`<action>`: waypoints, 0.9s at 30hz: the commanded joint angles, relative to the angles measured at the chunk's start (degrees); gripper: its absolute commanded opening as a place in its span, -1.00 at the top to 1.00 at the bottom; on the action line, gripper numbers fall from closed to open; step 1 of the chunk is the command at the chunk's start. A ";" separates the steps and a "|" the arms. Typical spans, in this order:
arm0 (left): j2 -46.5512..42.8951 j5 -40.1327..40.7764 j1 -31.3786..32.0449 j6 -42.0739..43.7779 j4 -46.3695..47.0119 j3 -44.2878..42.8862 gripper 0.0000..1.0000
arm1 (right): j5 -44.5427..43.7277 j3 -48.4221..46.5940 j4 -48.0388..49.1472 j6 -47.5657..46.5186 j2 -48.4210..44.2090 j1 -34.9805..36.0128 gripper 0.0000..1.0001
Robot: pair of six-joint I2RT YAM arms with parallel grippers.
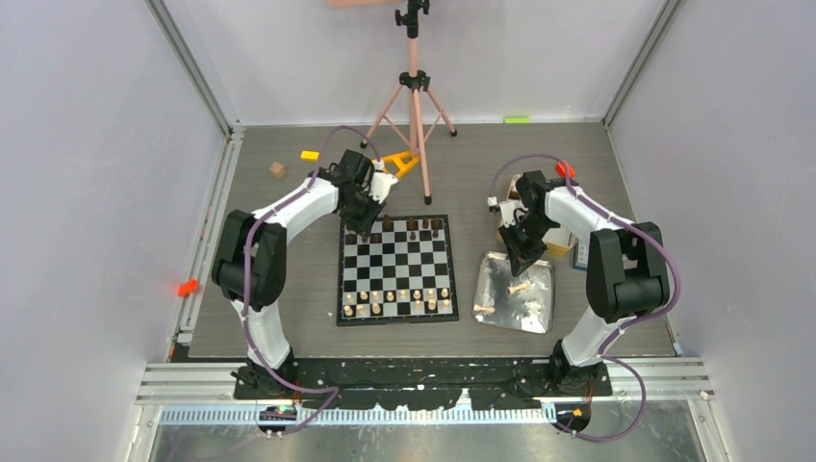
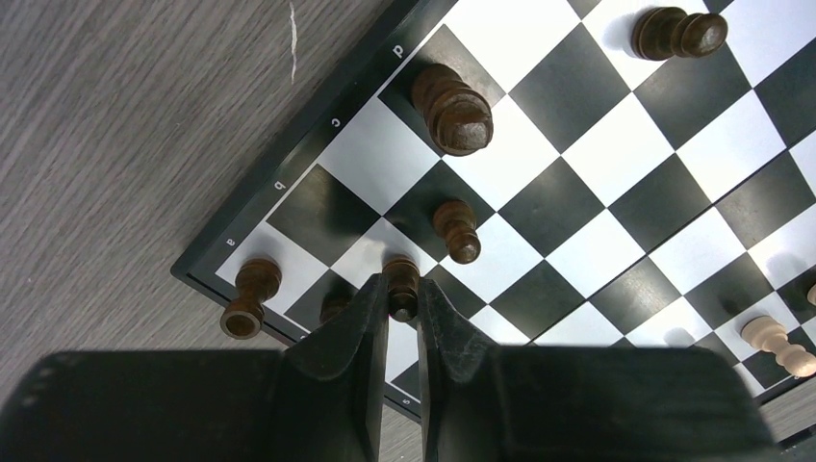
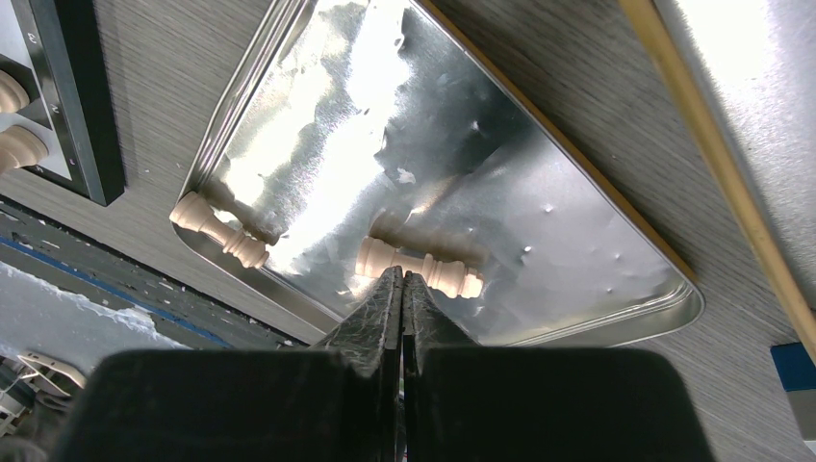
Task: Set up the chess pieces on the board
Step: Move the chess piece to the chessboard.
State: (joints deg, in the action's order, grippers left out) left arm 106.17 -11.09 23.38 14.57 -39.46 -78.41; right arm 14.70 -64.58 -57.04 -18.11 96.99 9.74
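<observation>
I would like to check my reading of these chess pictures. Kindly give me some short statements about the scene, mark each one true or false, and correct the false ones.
1. The left gripper is shut on a dark piece near the edge of the board. True.
2. The right gripper holds a light piece. False: it is shut on nothing, above the silver tray.
3. Some lying light pieces rest on their sides in the tray. True.
4. The standing light pieces fill the far side of the board. False: they stand on the near side, and the standing dark pieces are on the far side.
</observation>
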 commanded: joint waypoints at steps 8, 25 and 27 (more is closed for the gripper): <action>0.98 1.13 0.01 1.43 0.79 -1.28 0.64 | 0.76 -0.01 -0.33 -0.52 -0.81 -0.16 0.99; -4.79 0.06 0.00 0.11 -0.22 -2.45 -0.19 | -0.23 0.28 -1.47 -2.70 -3.24 -0.79 0.97; -5.84 -1.30 0.00 0.11 -0.76 -2.83 -0.27 | 0.02 1.29 -1.61 -4.64 -4.66 -1.37 0.89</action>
State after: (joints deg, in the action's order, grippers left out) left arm 105.23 -9.63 23.35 15.22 -39.68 -78.54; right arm 14.66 -64.36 -57.45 -19.38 96.84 9.30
